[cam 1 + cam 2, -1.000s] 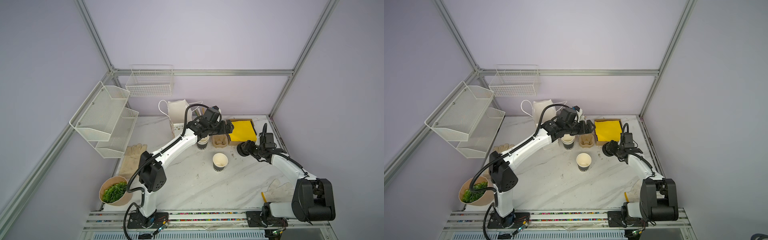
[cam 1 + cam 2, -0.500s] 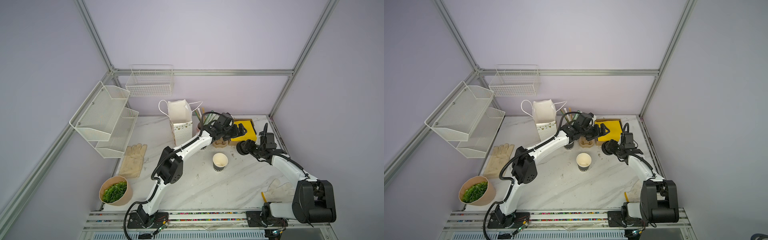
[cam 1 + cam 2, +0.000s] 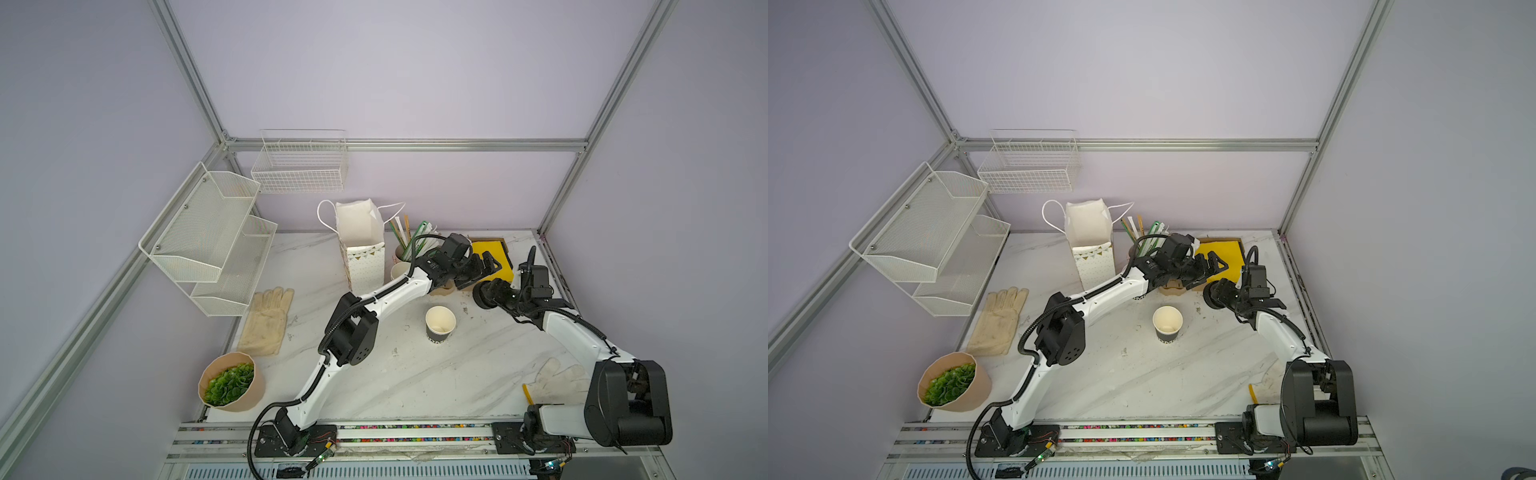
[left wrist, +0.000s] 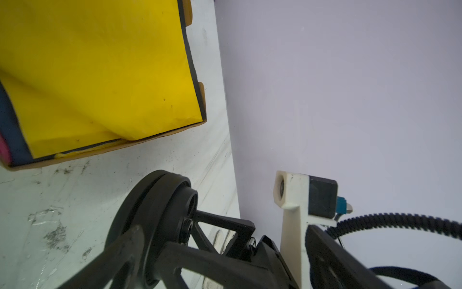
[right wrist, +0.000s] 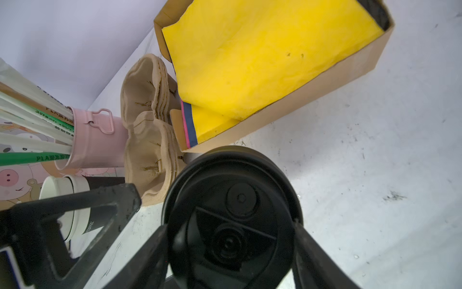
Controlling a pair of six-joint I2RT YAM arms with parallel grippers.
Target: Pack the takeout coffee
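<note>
Right gripper (image 5: 231,225) pinches a black lid (image 5: 235,180). Left gripper (image 3: 485,268) spread wide, just beside it. Takeout coffee (image 3: 440,328) stands upright, apart from both.

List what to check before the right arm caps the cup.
1. The takeout coffee cup stands upright, uncovered and free: ok.
2. The black lid is clamped in the right gripper: ok.
3. The lid is above the cup: not ok, it hangs beside it, nearer the cardboard box.
4. The left gripper is open and empty: ok.
5. The paper bag is upright, mouth open: ok.
</note>
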